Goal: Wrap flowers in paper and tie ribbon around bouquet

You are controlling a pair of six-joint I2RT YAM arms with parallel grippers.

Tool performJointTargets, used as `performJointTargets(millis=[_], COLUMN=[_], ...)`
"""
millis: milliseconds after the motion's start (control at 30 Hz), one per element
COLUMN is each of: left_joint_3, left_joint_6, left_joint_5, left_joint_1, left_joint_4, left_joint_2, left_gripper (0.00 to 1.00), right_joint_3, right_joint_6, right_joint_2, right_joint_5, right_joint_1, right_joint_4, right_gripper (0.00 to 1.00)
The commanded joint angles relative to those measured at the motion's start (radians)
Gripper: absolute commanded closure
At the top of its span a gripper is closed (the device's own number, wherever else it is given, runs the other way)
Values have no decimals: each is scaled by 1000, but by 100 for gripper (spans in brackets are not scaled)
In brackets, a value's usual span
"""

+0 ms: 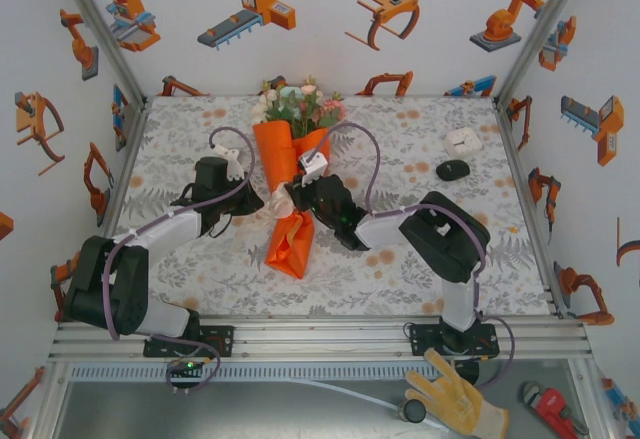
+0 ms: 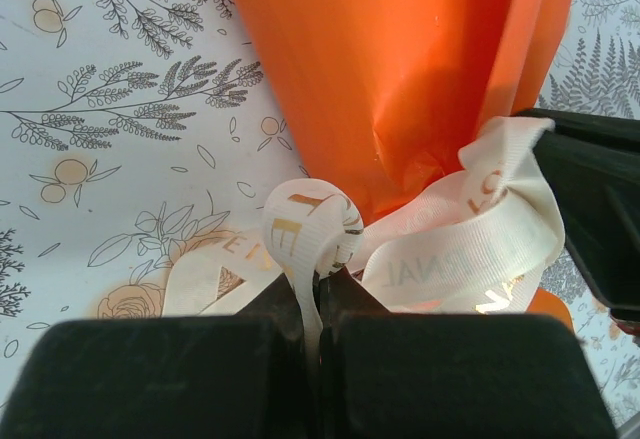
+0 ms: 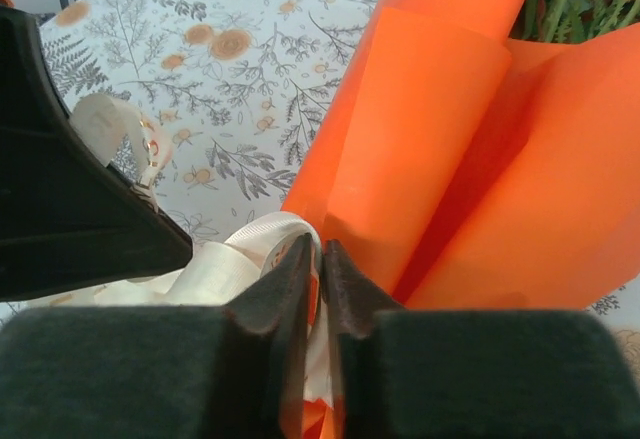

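1. Pinching a ribbon (image 2: 310, 224) loop, left gripper (image 2: 318, 279) fully closed, likely keeping it taut.
2. Bouquet (image 1: 288, 159), lying between the 2 grippers; ribbon circles its narrow waist to bind the paper (image 2: 400, 59).
3. Right gripper (image 3: 322, 254): fingers (image 3: 270, 309) a slit apart, ribbon in gap; grip uncertain.

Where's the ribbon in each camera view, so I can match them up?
Top external: ribbon faint, picture centre, where the orange paper narrows.
Left wrist: ribbon centre to right, cream loops under the orange paper.
Right wrist: ribbon lower left of centre, beside the orange paper.
Shared landmark: the orange paper.
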Motion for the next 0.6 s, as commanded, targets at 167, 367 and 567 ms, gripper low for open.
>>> performJointTargets(millis=[167, 367, 567], left_joint_3=[-13, -24, -67], left_joint_6=[28, 11, -11], left_joint_5=[24, -60, -58], left_joint_1=[6, 8, 21], left_joint_4=[-1, -35, 13], left_joint_2=[-7, -1, -93], left_gripper=[100, 94, 68], right_joint_3=[63, 93, 26], right_joint_6=[-129, -252, -281], right_joint_2=[27, 9, -71], right_joint_5=[54, 122, 109], right_joint_1=[0, 13, 24], right_joint_4=[-52, -110, -85], right_gripper=[80, 100, 100])
